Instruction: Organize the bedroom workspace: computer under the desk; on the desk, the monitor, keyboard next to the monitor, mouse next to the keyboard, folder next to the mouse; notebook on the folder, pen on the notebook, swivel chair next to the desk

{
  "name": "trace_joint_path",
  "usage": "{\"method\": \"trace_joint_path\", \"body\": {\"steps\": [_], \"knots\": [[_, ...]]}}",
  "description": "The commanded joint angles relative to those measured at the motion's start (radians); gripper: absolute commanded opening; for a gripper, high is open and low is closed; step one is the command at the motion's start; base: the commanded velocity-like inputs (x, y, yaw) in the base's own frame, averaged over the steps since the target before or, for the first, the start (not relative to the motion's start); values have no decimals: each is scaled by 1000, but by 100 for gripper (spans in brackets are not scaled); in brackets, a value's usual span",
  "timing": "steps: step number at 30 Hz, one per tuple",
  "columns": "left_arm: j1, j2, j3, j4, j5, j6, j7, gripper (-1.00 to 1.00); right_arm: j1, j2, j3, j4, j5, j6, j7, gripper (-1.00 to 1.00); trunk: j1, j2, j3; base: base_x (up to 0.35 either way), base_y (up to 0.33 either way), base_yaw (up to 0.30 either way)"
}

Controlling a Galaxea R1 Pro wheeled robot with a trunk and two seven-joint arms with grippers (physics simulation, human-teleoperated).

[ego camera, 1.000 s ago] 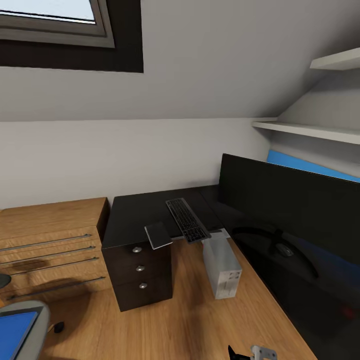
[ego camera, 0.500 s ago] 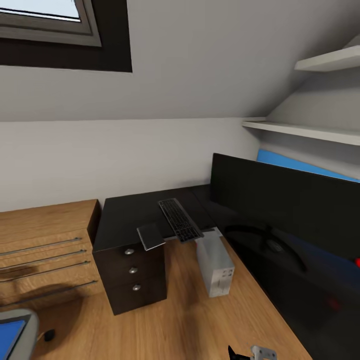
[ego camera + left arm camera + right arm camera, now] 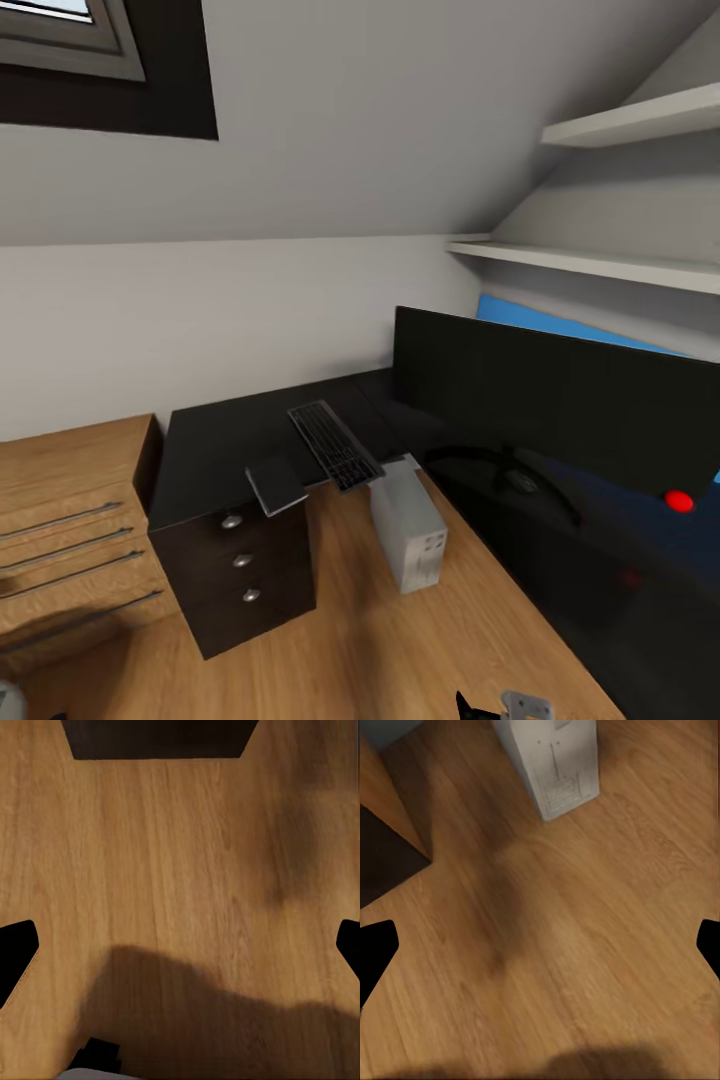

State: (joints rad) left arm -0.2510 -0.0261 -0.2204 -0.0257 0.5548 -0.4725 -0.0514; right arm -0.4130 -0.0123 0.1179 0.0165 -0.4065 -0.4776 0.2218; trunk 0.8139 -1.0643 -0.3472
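The black L-shaped worktop (image 3: 215, 440) fills the corner under the sloping ceiling, one wing along the back wall and the other running toward the viewer on the right; its black drawer block (image 3: 238, 560) carries three round silver knobs. On the right wing stands the monitor (image 3: 560, 395), a wide black flat screen on a curved black stand, with a small red dot near its lower right corner. The computer (image 3: 408, 522), a light grey upright tower case, sits on the wooden floor (image 3: 380, 650) beside the drawers, at the worktop's inner corner and partly beneath its edge; the right wrist view shows the lower part of its pale front (image 3: 553, 761). The keyboard (image 3: 334, 445), flat, black and dark-keyed, lies on the back wing left of the monitor, its near end reaching over the edge. Just left of it the notebook (image 3: 276, 486), thin and dark grey, overhangs the edge above the drawers. A low wooden chest of drawers stands against the wall at the left. In both wrist views the dark fingers (image 3: 16, 952) (image 3: 375, 949) sit spread at the frame sides, holding nothing, above bare floor.
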Motion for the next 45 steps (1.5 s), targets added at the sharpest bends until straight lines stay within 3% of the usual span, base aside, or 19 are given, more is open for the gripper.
{"method": "trace_joint_path", "body": {"steps": [1,14,32,45], "knots": [[-1,0,-5,1,11,-3,-5,100,-1,0,8,2,-11,-3,5,100,0,-1,-1,132,242,-258],[-1,0,-5,1,11,-3,-5,100,-1,0,8,2,-9,-3,5,100,0,-1,-1,62,88,-209],[-1,0,-5,1,11,-3,-5,100,-1,-1,9,2,-6,-4,5,100,0,-1,-1,3,11,-67],[-1,0,-5,1,11,-3,-5,100,-1,-2,9,2,-6,-4,4,100,0,-1,-1,132,205,-24]]}}
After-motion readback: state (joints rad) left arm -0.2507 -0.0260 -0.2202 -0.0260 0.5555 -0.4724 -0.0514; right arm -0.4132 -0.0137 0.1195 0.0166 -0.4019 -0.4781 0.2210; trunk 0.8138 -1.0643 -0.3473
